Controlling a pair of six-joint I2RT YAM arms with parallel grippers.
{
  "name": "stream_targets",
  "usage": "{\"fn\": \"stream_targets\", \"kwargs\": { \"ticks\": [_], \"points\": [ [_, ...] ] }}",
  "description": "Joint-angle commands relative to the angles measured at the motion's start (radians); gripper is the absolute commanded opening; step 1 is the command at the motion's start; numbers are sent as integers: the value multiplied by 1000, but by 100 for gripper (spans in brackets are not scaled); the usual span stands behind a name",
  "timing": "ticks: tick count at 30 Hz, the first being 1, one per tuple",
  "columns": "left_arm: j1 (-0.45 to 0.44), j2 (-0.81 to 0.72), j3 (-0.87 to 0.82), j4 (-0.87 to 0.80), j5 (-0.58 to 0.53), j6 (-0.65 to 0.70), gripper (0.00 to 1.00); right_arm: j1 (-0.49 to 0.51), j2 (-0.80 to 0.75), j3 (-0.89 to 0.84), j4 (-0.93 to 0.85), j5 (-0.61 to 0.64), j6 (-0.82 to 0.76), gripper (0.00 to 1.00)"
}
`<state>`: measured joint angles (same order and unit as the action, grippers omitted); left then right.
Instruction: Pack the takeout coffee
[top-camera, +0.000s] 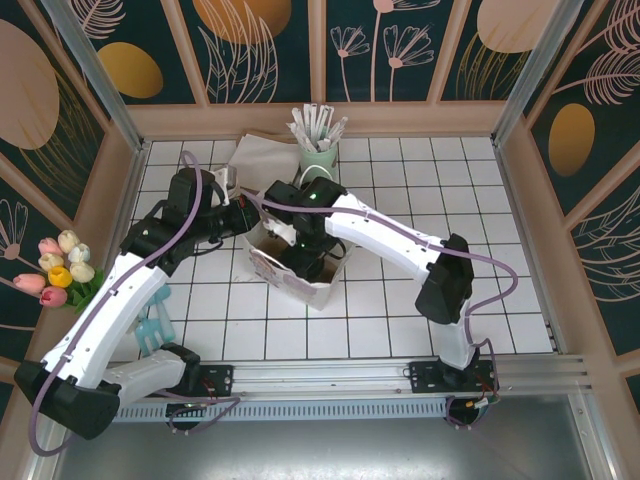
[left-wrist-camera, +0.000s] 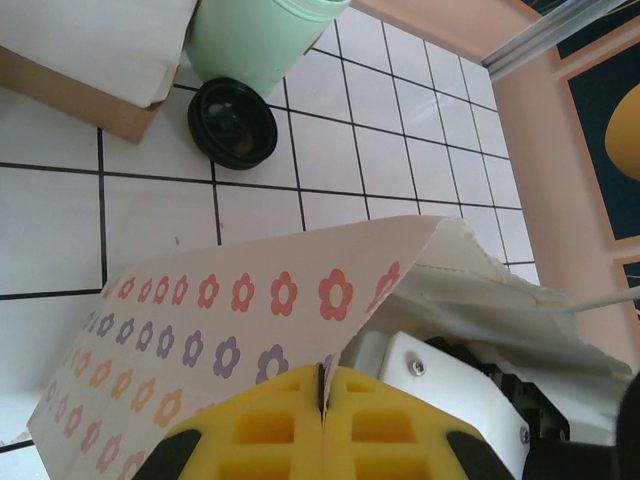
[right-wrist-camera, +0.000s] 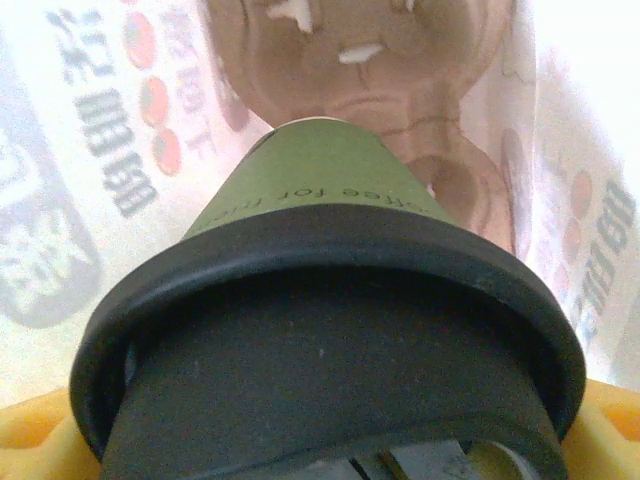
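1. Noted paper bag (top-camera: 300, 278), flower-printed, standing open in the middle of the tabletop (top-camera: 380, 330), with both arms converging on it.
2. Found left tool (left-wrist-camera: 320, 390) pressed together on the bag's flowered upper edge, yellow pads meeting with the paper pinched between. Judged to be holding the mouth open from the left side.
3. Found right tool (right-wrist-camera: 320, 445) reaching down inside the bag, spread wide around the takeout coffee (right-wrist-camera: 310, 190) and clamping it at the black lid (right-wrist-camera: 330, 330). Saw a yellow pad at each side of the lid rim.
4. Located the takeout coffee inside the bag, between the printed walls and over the pulp cup carrier (right-wrist-camera: 400, 70) on the bag floor. Could not tell whether resting on the carrier or hanging just above it.
5. Key relation: long axis of the cup running straight out from the right tool, lid toward the wrist, green base pointing away and down at the carrier. Saw one carrier well just beside the base, to the right in the right wrist view.
6. Judged the coming move to be a descent along that same axis until the base seats in a well, then a release. Right arm alone placed for it; left arm occupied with the bag edge.
7. Possible fault: base landing on a ridge between wells and tipping on release.
8. Also noted a loose lid (left-wrist-camera: 232, 123) lying flat on the tabletop, just beside the mint green holder (left-wrist-camera: 262, 35), outside the bag.
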<state>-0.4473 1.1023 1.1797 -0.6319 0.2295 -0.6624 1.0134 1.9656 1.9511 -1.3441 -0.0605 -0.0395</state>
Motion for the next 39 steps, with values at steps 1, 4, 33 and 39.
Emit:
{"fn": "stream_targets", "kwargs": {
  "ticks": [1,4,33,39],
  "points": [
    [-7,1,2,6,-37,7,0,-1,-42,-48,-30,1,10,65],
    [-6,-7,-6,-9,-62,3,0,-6,-56,-51,-29,3,21,64],
    [-6,-31,-43,-51,-216,-9,0,-12,34,-45,-29,2,48,62],
    [-4,-33,-57,-36,-211,-8,0,-11,13,-41,-29,6,50,62]
  ]
}}
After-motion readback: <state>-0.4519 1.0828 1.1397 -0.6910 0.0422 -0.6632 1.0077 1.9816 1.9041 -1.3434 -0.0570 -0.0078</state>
